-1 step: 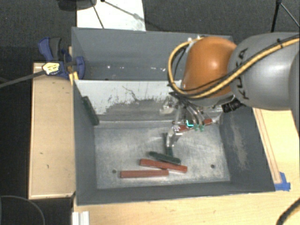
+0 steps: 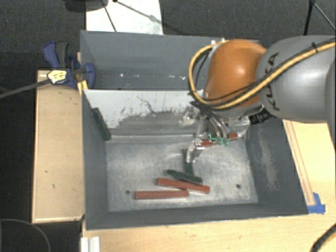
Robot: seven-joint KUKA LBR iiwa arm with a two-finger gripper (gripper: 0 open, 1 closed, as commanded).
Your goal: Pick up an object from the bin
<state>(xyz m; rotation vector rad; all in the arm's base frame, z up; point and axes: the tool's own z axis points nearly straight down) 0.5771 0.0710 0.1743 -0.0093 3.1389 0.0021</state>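
Grey bin (image 2: 131, 156) floor, where the gripper (image 2: 188, 167) touches a dark green stick (image 2: 181, 175)

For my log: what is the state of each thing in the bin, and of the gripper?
upper brown stick: flat
lower brown stick: flat
third brown stick: behind the gripper, partly hidden
dark green stick: flat, beside the upper brown stick
second green stick: leaning on left wall
gripper: low, just over the dark green stick

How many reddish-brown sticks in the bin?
3: the front stick near the floor's front; the next stick just behind it, by a dark green stick; another behind the gripper, partly hidden. The arm may hide others.
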